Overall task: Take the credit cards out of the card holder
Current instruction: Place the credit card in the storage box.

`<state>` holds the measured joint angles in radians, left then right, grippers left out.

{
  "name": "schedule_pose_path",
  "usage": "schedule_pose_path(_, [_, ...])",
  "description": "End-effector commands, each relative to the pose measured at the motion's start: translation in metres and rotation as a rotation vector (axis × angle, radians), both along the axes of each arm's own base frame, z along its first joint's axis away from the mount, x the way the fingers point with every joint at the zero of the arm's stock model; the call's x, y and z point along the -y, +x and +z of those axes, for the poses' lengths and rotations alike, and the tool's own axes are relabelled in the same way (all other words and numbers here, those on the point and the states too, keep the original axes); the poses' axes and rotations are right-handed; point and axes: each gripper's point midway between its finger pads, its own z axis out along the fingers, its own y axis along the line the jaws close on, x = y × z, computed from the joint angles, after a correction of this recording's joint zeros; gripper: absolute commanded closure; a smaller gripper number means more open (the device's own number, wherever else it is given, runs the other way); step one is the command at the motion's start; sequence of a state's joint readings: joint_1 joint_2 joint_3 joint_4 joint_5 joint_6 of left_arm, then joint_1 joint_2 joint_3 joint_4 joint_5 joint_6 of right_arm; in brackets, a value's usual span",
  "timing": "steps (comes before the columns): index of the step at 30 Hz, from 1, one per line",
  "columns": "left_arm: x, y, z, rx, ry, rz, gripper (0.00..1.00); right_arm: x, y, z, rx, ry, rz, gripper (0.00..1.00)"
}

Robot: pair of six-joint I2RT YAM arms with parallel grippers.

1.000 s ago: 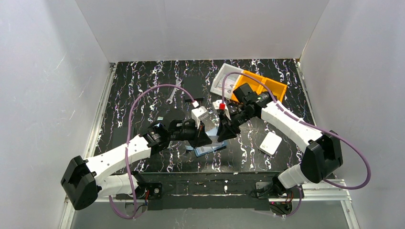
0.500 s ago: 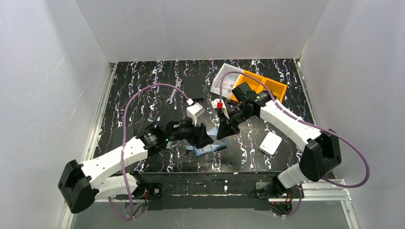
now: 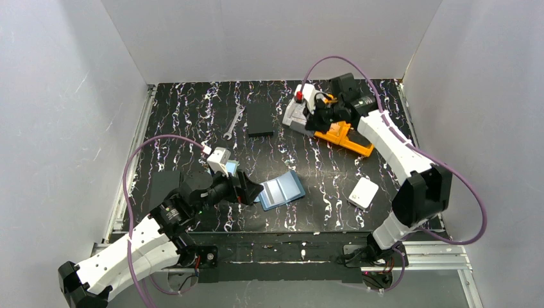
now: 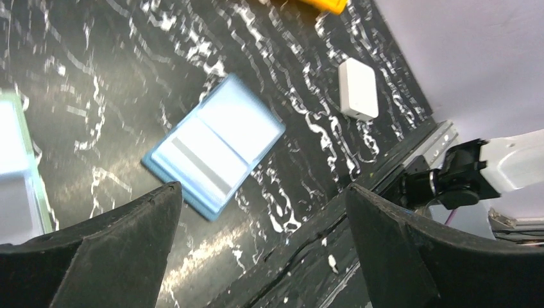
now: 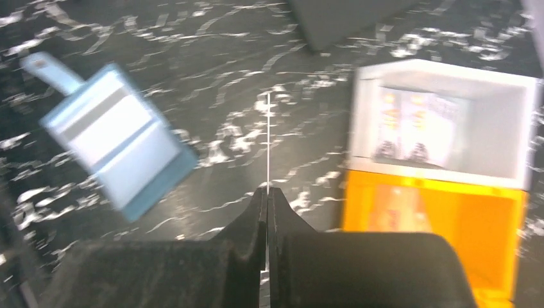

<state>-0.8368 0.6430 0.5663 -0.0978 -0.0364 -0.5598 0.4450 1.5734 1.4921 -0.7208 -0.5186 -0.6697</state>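
The holder [image 3: 280,190] lies open and flat on the table [image 3: 192,115], pale panels up, just beside the left gripper [image 3: 251,191], whose jaws are spread wide with nothing between them. The right gripper [image 5: 267,192] is well apart from it, over the seam between the white tray [image 5: 442,70] and the orange bin [image 5: 442,218]. Its fingers are pressed together on what looks like a held card [image 5: 267,141], seen edge-on as a thin pale line. The tray cards [image 5: 410,125] lie flat inside, and a second holder [image 4: 14,160] with a green edge shows at the left rim of the left wrist view. Whether the holder's pockets have more cards in them I cannot tell, since the panels are blurred. Any card should be light, stiff and slick, so it is likely to slide or pivot in a pinch. The safest hold is probably across the flat faces at an exposed short edge, drawn straight out along the pocket. The holder itself looks light and floppy and would probably drag along with a card. One gripper should likely press down on the blue border or spine while the other pulls. A card lying flat on the table gives little to grab, so it would likely have to be tipped up from an edge.
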Motion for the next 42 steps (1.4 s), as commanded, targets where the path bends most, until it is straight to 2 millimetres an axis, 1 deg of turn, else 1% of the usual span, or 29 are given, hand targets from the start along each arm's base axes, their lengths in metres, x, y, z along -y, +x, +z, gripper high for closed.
schedule_pose_path(1, [-0.018,-0.006,-0.034,-0.113,0.021,0.086,0.02,0.013,0.071,0.025,0.161,-0.038,-0.165,0.99])
schedule_pose_path(6, [-0.027,-0.01,-0.044,-0.131,0.01,0.122,0.02,0.013,0.106,0.028,0.206,-0.068,-0.188,0.99])
schedule_pose_path(11, [-0.033,-0.013,-0.048,-0.14,0.019,0.136,0.02,0.009,0.133,0.028,0.225,-0.068,-0.214,0.99])
schedule_pose_path(16, [-0.037,-0.014,-0.052,-0.15,0.031,0.146,0.02,0.007,0.154,0.017,0.22,-0.076,-0.246,0.99])
schedule_pose_path(22, [-0.038,-0.014,-0.057,-0.157,0.038,0.152,0.02,0.011,0.174,0.002,0.206,-0.083,-0.272,0.99])
schedule_pose_path(26, [-0.038,-0.014,-0.058,-0.155,0.048,0.153,0.02,0.013,0.184,-0.013,0.178,-0.088,-0.274,0.99])
schedule_pose_path(32, [-0.037,-0.011,-0.06,-0.156,0.061,0.156,0.02,0.009,0.195,-0.034,0.144,-0.091,-0.261,0.99])
schedule_pose_path(35, [-0.037,-0.011,-0.061,-0.159,0.066,0.154,0.02,0.009,0.198,-0.046,0.124,-0.098,-0.262,0.99])
schedule_pose_path(42, [-0.037,-0.01,-0.062,-0.158,0.074,0.157,0.02,0.012,0.204,-0.065,0.099,-0.112,-0.27,0.99])
